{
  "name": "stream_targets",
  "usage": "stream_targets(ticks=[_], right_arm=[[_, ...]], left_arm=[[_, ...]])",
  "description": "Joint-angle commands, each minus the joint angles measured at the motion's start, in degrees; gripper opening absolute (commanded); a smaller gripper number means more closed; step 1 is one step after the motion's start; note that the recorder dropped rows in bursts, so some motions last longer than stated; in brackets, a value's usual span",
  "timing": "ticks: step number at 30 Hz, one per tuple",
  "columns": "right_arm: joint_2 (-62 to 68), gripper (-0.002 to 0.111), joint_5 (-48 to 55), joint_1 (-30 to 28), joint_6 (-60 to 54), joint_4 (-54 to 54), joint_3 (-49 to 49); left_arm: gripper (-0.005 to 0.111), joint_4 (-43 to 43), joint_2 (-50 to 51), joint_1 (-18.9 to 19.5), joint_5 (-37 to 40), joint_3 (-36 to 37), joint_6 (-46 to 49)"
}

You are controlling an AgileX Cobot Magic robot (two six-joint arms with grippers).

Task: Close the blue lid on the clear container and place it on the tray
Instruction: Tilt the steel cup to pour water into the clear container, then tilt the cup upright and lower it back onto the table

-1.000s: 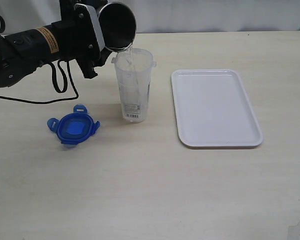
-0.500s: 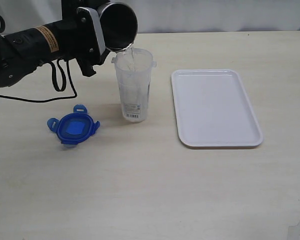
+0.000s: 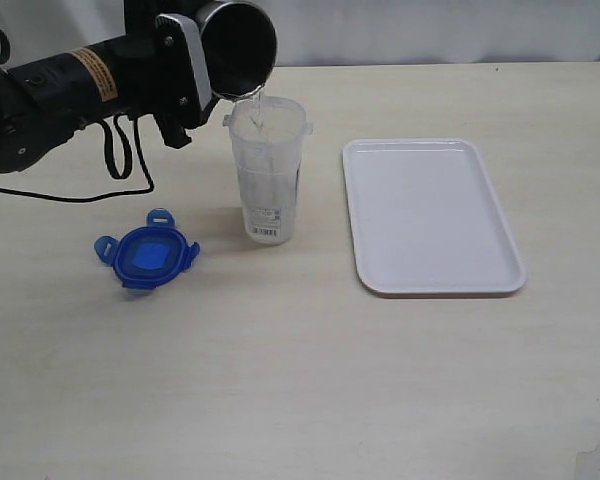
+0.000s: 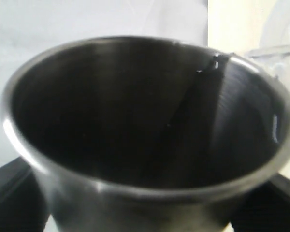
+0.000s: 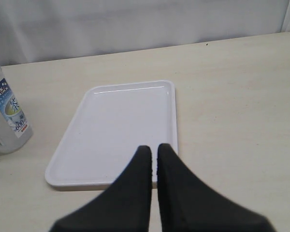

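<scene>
The clear container [image 3: 268,170] stands upright and lidless on the table, its barcode sticker near the base; part of it shows in the right wrist view [image 5: 5,116]. My left gripper [image 3: 195,70] is shut on a grey steel cup [image 3: 238,50], tipped over the container's mouth with a thin stream of water falling in. That cup [image 4: 145,125] fills the left wrist view and hides part of the fingers. The blue lid [image 3: 147,251] lies flat on the table, left of the container. The tray [image 3: 428,214] sits to the right. My right gripper [image 5: 156,151] is shut on nothing, near the tray [image 5: 116,125].
A black cable [image 3: 115,170] from the left arm loops on the table behind the lid. A pale wall or curtain [image 3: 430,30] runs along the table's far edge.
The left gripper and steel cup have shifted slightly up over the container, tipping a bit more. Container, lid and tray have not moved.
</scene>
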Motion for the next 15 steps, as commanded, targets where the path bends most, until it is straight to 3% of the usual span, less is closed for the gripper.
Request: stream_targets(ticks=[1, 8, 15], right_arm=[[-0.29, 0.004, -0.14, -0.40, -0.12, 0.03, 0.20], [-0.29, 0.004, -0.14, -0.40, -0.12, 0.03, 0.20], [-0.29, 0.004, -0.14, -0.40, -0.12, 0.03, 0.20]], left_arm=[[0.000, -5.75, -0.75, -0.04, -1.48, -0.77, -17.06], [0.000, -5.75, -0.38, 0.85, 2.14, -0.77, -50.42], [0.000, -6.31, 4.83, 5.85, -6.92, -0.87, -64.30]])
